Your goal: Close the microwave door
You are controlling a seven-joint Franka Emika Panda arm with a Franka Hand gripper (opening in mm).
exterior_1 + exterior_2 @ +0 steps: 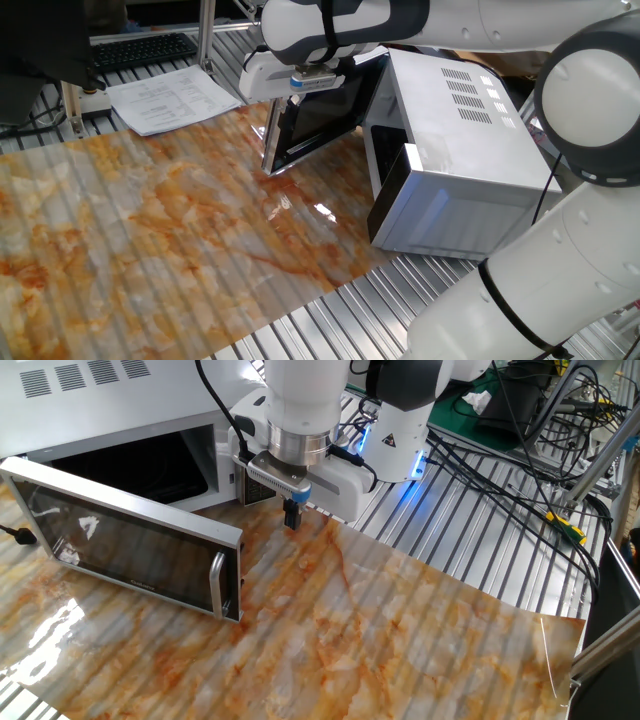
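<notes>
The door (125,550) is wide open. The fingers (292,516), pressed together, hang near its handle (218,582). Next, push it shut.

Tabletop (400,640): glossy marbled orange-grey sheet.
Microwave (470,150): smooth brushed silver metal.
Microwave door (120,550): dark reflective glass, silver frame.
Arm (590,90): glossy white plastic.
</notes>
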